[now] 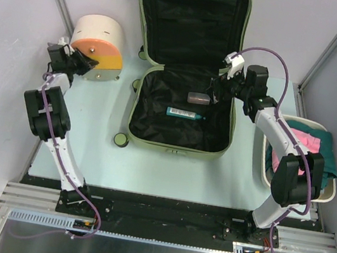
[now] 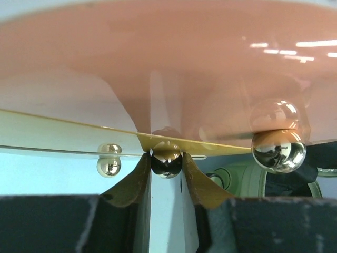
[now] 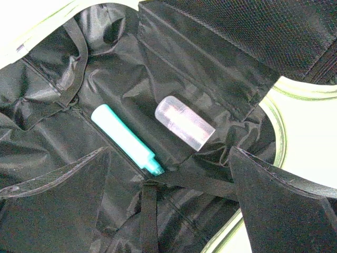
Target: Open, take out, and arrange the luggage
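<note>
Luggage (image 1: pixel 156 121): pale olive hard shell with rounded corners, lying open flat mid-tabletop (image 1: pixel 89 143), crinkled black lining bared.
Inside: smooth teal tube (image 3: pixel 124 138) beside a frosted, round-ended cylinder (image 3: pixel 184 122), both in the near half.
Right tool (image 1: pixel 216 89): released, spread wide above that near half.
Left tool (image 1: pixel 84 62): fingers (image 2: pixel 138 176) flank a shiny metal ball (image 2: pixel 166 162) on the drum's (image 1: pixel 98 45) glossy yellow drawer. It is clenched.
</note>
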Motion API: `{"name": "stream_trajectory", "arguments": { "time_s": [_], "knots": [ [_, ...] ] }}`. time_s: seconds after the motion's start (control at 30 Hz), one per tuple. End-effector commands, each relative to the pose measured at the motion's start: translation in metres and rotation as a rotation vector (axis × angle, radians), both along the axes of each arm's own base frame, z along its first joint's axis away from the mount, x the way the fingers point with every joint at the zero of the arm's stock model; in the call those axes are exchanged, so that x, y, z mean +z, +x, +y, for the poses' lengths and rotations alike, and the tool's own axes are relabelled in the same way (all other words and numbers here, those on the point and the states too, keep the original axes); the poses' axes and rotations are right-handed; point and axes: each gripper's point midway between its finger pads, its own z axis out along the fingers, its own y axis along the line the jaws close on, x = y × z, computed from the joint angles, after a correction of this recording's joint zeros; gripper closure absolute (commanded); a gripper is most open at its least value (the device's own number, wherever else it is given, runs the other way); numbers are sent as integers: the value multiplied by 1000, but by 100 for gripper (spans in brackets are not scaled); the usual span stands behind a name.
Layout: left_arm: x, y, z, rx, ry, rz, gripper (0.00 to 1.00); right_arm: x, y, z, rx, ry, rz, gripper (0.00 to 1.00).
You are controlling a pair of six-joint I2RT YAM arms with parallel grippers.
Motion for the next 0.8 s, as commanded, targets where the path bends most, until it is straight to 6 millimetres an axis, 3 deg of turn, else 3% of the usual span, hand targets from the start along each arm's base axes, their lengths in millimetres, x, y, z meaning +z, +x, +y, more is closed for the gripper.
{"name": "stream_trajectory", "arguments": {
  "time_s": [0.0,0.07,0.1,0.13,0.2,0.23,0.4,0.63,0.73,0.77],
  "knots": [
    [24,-13,-10,-7,-2,-40,92,19,9,3,5,29,-48,1],
    [32,-22,-12,-6,-3,-47,96,19,10,6,8,41,-43,1],
    [23,-31,-15,-4,-16,-25,97,19,10,7,9,44,-42,1],
    [32,-36,-16,-2,-13,-37,98,18,10,9,14,48,-40,1],
    [24,-48,-19,-2,-26,-13,99,16,11,10,12,52,-32,2],
    [32,-54,-19,0,-22,-26,99,14,10,12,17,53,-28,2],
    [26,-79,-28,-2,-35,-3,99,11,11,20,37,65,-27,2],
    [20,-98,-28,9,-39,15,99,6,14,33,72,69,-28,2],
    [20,-95,-23,14,-35,11,81,0,15,38,89,64,-19,2],
    [22,-94,-21,14,-33,7,60,-3,17,41,98,55,-19,2]
  ]
}}
